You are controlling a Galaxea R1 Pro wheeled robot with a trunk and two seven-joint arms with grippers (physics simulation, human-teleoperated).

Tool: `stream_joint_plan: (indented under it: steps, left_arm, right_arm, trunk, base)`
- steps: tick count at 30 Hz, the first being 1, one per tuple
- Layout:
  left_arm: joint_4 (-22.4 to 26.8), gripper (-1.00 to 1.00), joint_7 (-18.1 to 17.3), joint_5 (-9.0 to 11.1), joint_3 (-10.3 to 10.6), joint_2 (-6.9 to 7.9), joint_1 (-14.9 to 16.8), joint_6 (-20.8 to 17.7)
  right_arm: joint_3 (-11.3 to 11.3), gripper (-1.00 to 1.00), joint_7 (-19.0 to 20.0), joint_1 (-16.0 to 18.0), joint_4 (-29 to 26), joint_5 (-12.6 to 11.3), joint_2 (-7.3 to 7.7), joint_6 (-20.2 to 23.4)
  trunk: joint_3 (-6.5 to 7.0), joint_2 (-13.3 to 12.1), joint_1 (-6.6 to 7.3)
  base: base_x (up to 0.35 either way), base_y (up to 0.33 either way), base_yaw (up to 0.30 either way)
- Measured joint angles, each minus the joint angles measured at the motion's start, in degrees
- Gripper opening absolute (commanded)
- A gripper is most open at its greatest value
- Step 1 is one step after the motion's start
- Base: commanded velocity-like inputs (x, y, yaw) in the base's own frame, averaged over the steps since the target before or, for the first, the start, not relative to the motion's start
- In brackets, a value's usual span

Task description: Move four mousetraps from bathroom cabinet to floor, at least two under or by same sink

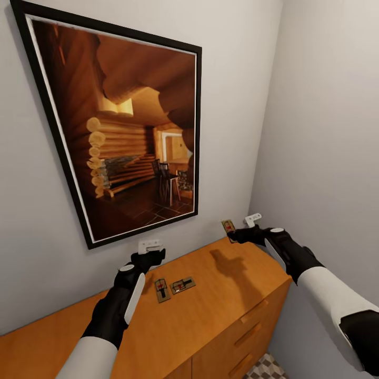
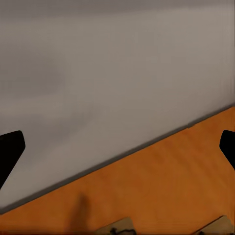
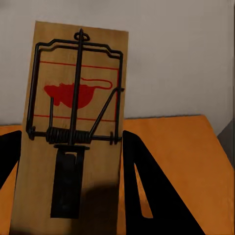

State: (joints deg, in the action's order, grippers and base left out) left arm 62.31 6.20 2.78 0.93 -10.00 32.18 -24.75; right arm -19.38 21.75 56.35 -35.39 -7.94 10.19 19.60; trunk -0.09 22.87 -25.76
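Note:
Two mousetraps (image 1: pixel 162 289) (image 1: pixel 182 285) lie side by side on the flat top of the orange-brown cabinet (image 1: pixel 221 310). My left gripper (image 1: pixel 149 247) hovers open just behind them, near the wall. In the left wrist view its dark fingers (image 2: pixel 11 149) stand wide apart, and the traps' edges (image 2: pixel 115 227) peek in below. My right gripper (image 1: pixel 239 225) is shut on a third mousetrap (image 1: pixel 228 227) (image 3: pixel 73 127). That trap is held upright above the cabinet's right end, its red mark and wire facing the right wrist camera.
A large black-framed picture (image 1: pixel 126 131) of a log interior hangs on the wall behind the cabinet. A side wall (image 1: pixel 326 131) closes the right. Drawer fronts with bar handles (image 1: pixel 255 310) face me. A bit of cube-patterned floor (image 1: pixel 266 367) shows below.

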Motion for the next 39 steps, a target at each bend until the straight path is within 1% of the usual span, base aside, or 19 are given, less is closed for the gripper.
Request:
stream_joint_plan:
  steps: [4, 7, 8, 9, 13, 14, 16, 17, 20, 22, 26, 30, 32, 33, 34, 35, 36, 37, 39]
  left_arm:
    - [-0.3, 1.0, 0.0, 0.0, 0.0, 0.0, 0.0, 0.0]
    - [-0.4, 1.0, 0.0, 0.0, 0.0, 0.0, 0.0, 0.1]
    - [-0.4, 1.0, 0.0, -0.1, 0.0, 0.0, 0.0, 0.1]
    - [-0.4, 1.0, 0.0, -0.1, 0.0, 0.0, 0.0, 0.1]
    - [-0.4, 1.0, 0.0, -0.1, 0.0, 0.0, 0.0, 0.1]
    - [-0.4, 1.0, 0.0, -0.1, 0.0, 0.0, 0.0, 0.1]
    - [-0.4, 1.0, 0.0, -0.1, 0.0, 0.0, 0.0, 0.1]
    - [-0.4, 1.0, 0.0, -0.1, 0.0, 0.0, 0.0, 0.1]
    - [-0.4, 1.0, 0.0, -0.1, 0.0, 0.0, 0.0, 0.1]
    - [-0.4, 1.0, 0.0, -0.1, 0.0, 0.0, 0.0, 0.1]
    - [-0.4, 1.0, 0.0, -0.1, 0.0, 0.0, 0.0, 0.0]
    - [-0.4, 1.0, 0.0, -0.1, 0.1, 0.0, 0.0, 0.0]
    - [-0.5, 1.0, 0.0, -0.1, 0.1, 0.0, 0.0, 0.0]
    - [-0.5, 1.0, 0.0, -0.1, 0.1, 0.0, 0.0, 0.0]
    - [-0.5, 1.0, 0.0, -0.1, 0.1, 0.0, 0.0, 0.0]
    - [-0.5, 1.0, 0.0, -0.1, 0.1, 0.0, 0.0, 0.0]
    - [-0.5, 1.0, 0.0, -0.1, 0.1, 0.0, 0.0, 0.0]
    - [-0.5, 1.0, 0.0, 0.0, 0.1, 0.0, 0.0, 0.1]
    - [-0.4, 1.0, 0.0, 0.0, 0.0, 0.0, 0.0, 0.2]
  right_arm:
    - [-0.1, -1.0, 0.3, -1.5, -4.1, -0.1, 1.6, 0.1]
    - [-0.2, -1.0, 0.5, -3.7, -9.7, -0.1, 3.56, 3.4]
    - [-0.3, -1.0, 0.6, -4.8, -12.7, -0.2, 4.63, 5.9]
    - [-0.4, -1.0, 0.6, -5.4, -14.5, -0.2, 5.21, 7.4]
    - [-0.9, -1.0, 0.8, -10.4, -27.3, -0.3, 9.0, 19.6]
    - [-0.9, -1.0, 0.8, -10.8, -28.4, -0.4, 9.32, 21.0]
    - [-1.2, -1.0, 0.8, -11.8, -30.9, -0.4, 10.06, 25.9]
    - [-1.4, -1.0, 0.9, -12.0, -31.3, -0.4, 10.17, 27.2]
    - [-3.2, -1.0, 0.9, -12.3, -32.9, -0.6, 10.51, 33.3]
    - [-4.4, -1.0, 0.8, -12.6, -34.2, -0.8, 10.77, 36.0]
    - [-6.5, -1.0, 0.8, -13.5, -35.9, -0.9, 11.23, 37.6]
    - [-7.2, -1.0, 0.8, -14.3, -37.4, -1.2, 13.1, 37.9]
    - [-7.4, -1.0, 0.8, -15.2, -39.4, -1.4, 14.21, 37.9]
    - [-7.4, -1.0, 0.8, -15.9, -41.2, -2.0, 15.02, 37.9]
    - [-7.5, -1.0, 0.9, -16.2, -42.3, -2.6, 15.42, 37.9]
    - [-7.5, -1.0, 1.2, -16.7, -44.3, -4.3, 16.06, 38.0]
    - [-7.5, -1.0, 1.5, -16.9, -45.1, -5.2, 16.31, 38.0]
    - [-7.5, -1.0, 1.9, -17.2, -46.2, -7.2, 16.68, 38.0]
    - [-7.5, -1.0, 2.3, -17.6, -47.4, -9.4, 17.07, 38.1]
  trunk:
    - [0.0, 0.0, 0.0]
    - [0.0, 0.0, 0.0]
    - [0.0, 0.0, 0.0]
    - [0.0, 0.0, 0.0]
    - [0.0, 0.0, 0.0]
    - [0.0, 0.0, 0.0]
    - [0.0, 0.0, 0.0]
    - [0.0, 0.0, 0.0]
    - [0.0, 0.0, 0.0]
    - [0.0, 0.0, 0.0]
    - [0.0, 0.0, 0.0]
    - [0.0, 0.0, 0.0]
    - [0.0, 0.0, 0.0]
    - [0.0, 0.0, 0.0]
    - [0.0, 0.0, 0.0]
    - [0.0, 0.0, 0.0]
    - [0.0, 0.0, 0.0]
    - [0.0, 0.0, 0.0]
    - [0.0, 0.0, 0.0]
  base:
    - [0.0, 0.0, 0.0]
    - [0.0, 0.0, 0.0]
    - [0.0, 0.0, 0.0]
    - [0.0, 0.0, 0.0]
    - [0.0, 0.0, 0.0]
    - [0.0, 0.0, 0.0]
    - [0.0, 0.0, 0.0]
    - [0.0, 0.0, 0.0]
    - [0.0, 0.0, 0.0]
    - [0.0, 0.0, 0.0]
    - [0.0, 0.0, 0.0]
    - [0.0, 0.0, 0.0]
    - [0.0, 0.0, 0.0]
    - [0.0, 0.0, 0.0]
    - [0.0, 0.0, 0.0]
    - [0.0, 0.0, 0.0]
    - [0.0, 0.0, 0.0]
    - [0.0, 0.0, 0.0]
    - [0.0, 0.0, 0.0]
